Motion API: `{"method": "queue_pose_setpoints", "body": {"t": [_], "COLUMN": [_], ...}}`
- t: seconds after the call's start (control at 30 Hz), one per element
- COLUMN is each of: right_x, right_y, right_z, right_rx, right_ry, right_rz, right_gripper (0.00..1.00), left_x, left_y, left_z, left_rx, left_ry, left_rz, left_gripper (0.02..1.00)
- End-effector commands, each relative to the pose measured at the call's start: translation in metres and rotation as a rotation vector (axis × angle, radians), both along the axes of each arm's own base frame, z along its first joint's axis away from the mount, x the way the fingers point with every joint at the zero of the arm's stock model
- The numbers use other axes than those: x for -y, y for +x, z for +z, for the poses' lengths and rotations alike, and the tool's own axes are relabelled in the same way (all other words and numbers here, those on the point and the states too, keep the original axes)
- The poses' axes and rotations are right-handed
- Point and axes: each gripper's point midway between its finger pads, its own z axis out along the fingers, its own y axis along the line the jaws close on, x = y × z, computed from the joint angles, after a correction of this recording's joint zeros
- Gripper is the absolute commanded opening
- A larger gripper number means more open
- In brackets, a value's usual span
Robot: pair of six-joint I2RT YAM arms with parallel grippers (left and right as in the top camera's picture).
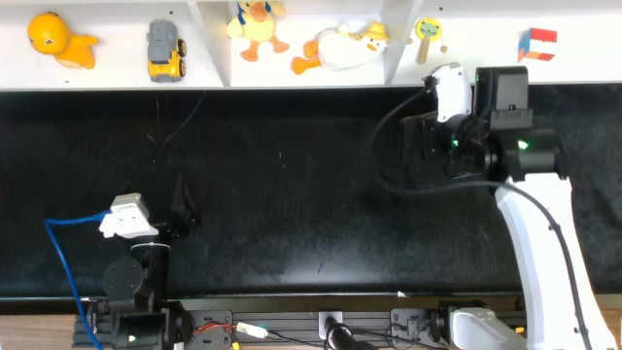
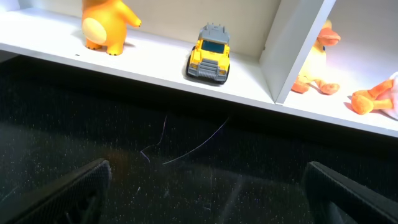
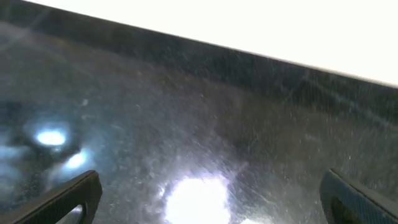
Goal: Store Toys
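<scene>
Toys all sit on the white compartment shelf (image 1: 292,78) along the top edge of the frame, with none on the black mat (image 1: 292,194). Left to right:
- yellow-orange moulded duck figure (image 1: 58,41)
- yellow-and-grey plastic toy truck (image 1: 165,51)
- upright yellow plush duck (image 1: 258,24)
- white plush duck (image 1: 340,49), lying flat
- small wooden rattle-like toy (image 1: 428,34)
- red-white-blue block (image 1: 536,44)

Handling, my read:
- Truck is light rigid plastic and the wheels will likely roll. Pinch across the cab sides, not front to back.
- Both plush ducks are soft and will squash, so take the body, not a foot or the beak.
- Moulded duck looks smooth and possibly slippery. Grip it at the neck or narrow body.
- Block is stiff with flat faces, an easy grab.

Orientation:
- Truck's long axis runs into the shelf depth, grille facing out toward the mat.
- White plush duck's long axis runs across its bay, orange feet toward frame left and head toward frame right.
- Moulded duck's head is at frame left.

Grippers:
- Left gripper (image 2: 206,167) has fingers spread wide and holds nothing. It's low at the frame's lower left over the mat, facing the truck bay.
- Right gripper (image 3: 211,176) is also spread wide and empty. It's at upper right over the mat, close to the shelf's front edge near the rattle bay.

Storing looks essentially done.
</scene>
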Motion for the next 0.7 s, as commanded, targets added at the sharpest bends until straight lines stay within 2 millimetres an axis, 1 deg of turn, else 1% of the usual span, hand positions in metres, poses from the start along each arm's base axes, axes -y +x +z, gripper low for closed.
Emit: {"method": "queue_pose_setpoints", "body": {"t": [0.03, 0.43, 0.53, 0.6, 0.7], "right_x": [0.002, 0.003, 0.02, 0.026, 0.027], "right_y": [0.002, 0.003, 0.005, 0.002, -0.004], "right_z": [0.026, 0.023, 0.018, 0.023, 0.038], "right_rx": [0.081, 0.074, 0.072, 0.089, 0.137], "right_ry": [-0.012, -0.019, -0.114, -0.14, -0.142], "right_rz": [0.004, 0.004, -0.046, -0.066, -0.074], "right_gripper": [0.998, 0.998, 0.996, 0.998, 0.998], "left_x": [0.0, 0.0, 0.0, 0.0, 0.0], "left_y": [0.0, 0.0, 0.0, 0.0, 0.0], "left_z": [0.0, 0.0, 0.0, 0.0, 0.0], "left_rx": [0.009, 0.009, 0.009, 0.009, 0.009], "left_ry": [0.006, 0.006, 0.006, 0.006, 0.006], "left_rz": [0.005, 0.005, 0.005, 0.005, 0.005], "left_gripper": [0.998, 0.998, 0.998, 0.998, 0.998]}}
